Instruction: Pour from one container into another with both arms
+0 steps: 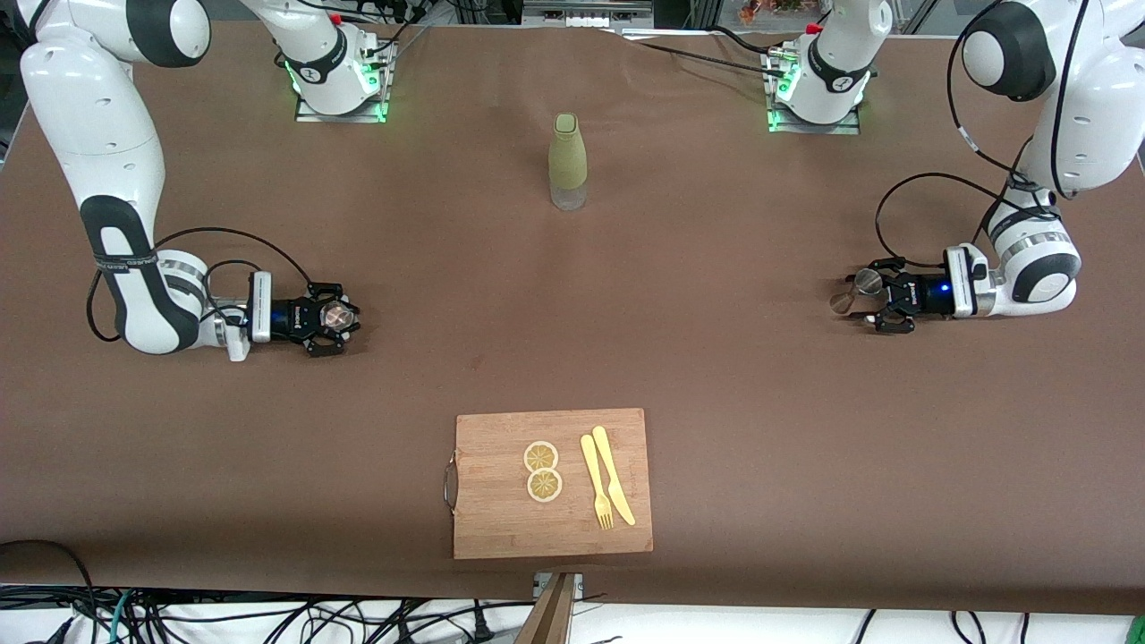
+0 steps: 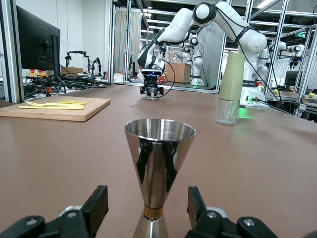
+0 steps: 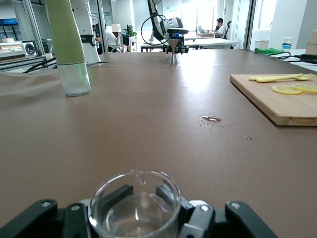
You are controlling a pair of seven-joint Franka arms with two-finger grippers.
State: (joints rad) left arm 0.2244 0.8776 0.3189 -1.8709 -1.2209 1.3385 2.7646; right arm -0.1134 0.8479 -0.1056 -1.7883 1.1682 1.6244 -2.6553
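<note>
A steel jigger (image 1: pixel 859 288) (image 2: pixel 157 163) stands upright on the brown table near the left arm's end. My left gripper (image 1: pixel 866 300) (image 2: pixel 147 210) sits low around its waist, open, with a gap on each side between the fingers (image 2: pixel 96 203) and the metal. Toward the right arm's end, my right gripper (image 1: pixel 335 317) (image 3: pixel 143 198) rests low at the table, shut on a small clear glass cup (image 1: pixel 338 314) (image 3: pixel 134 206). Its fingers press on the cup's wall. The cup looks empty.
A bottle (image 1: pixel 568 161) (image 2: pixel 231 84) (image 3: pixel 67 49) with a green sleeve stands mid-table toward the bases. A wooden cutting board (image 1: pixel 501 528) with two lemon slices (image 1: pixel 542 470), a yellow knife and a fork (image 1: pixel 606 487) lies near the front edge. A few small specks (image 3: pixel 212 118) dot the cloth.
</note>
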